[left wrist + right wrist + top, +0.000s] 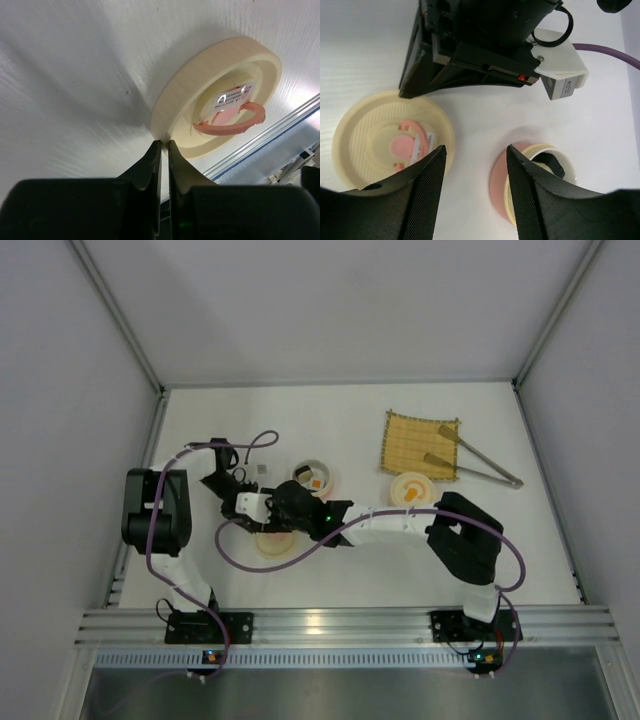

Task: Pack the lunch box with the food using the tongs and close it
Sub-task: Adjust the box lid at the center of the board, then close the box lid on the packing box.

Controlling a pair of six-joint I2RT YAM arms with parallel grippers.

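Left end effector [164, 143] shut, holding lid [175, 105] rim; right end effector [476, 150] part-open, empty, over worktop [470, 112] beside lunch box [498, 182].

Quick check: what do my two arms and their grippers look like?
The left arm and right arm are black-and-white links trailing purple cables. The left gripper has slim, tapered black jaws; the right gripper has broader black jaws with ribbed faces.

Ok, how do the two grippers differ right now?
The left gripper is shut; the right gripper is open and empty. The left gripper's tips hold the cream lid at its rim; the right gripper hangs between that lid and the lunch box. Neither holds the tongs, which lie by the mat.
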